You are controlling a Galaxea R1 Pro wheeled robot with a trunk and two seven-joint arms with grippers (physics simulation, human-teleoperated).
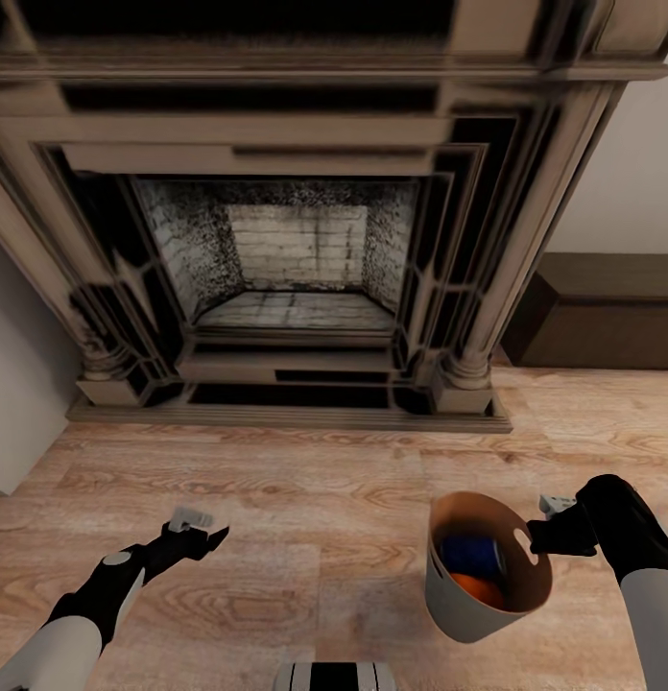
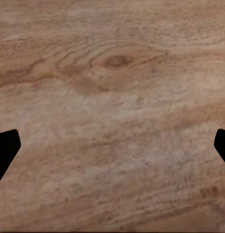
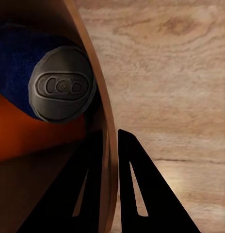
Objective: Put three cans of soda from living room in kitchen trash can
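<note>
The trash can [image 1: 459, 600], grey outside and tan-brown inside, hangs tilted above the wood floor at the lower right of the head view. My right gripper [image 1: 537, 536] is shut on its rim, one finger inside and one outside the wall [image 3: 108, 145]. Inside lie a dark blue soda can [image 1: 471, 555] with its silvery top [image 3: 63, 87] toward the wrist camera, and an orange can [image 1: 473, 587] under it. A third can is hidden. My left gripper [image 1: 211, 539] hangs open over bare floor, its fingertips [image 2: 6, 150] far apart.
A dark fireplace [image 1: 296, 259] with a brick back stands straight ahead on a low hearth step. A dark brown low unit [image 1: 603, 312] sits against the wall at the right. A pale grey block [image 1: 17, 384] is at the left edge. Wood floor [image 1: 315, 499] lies between me and the hearth.
</note>
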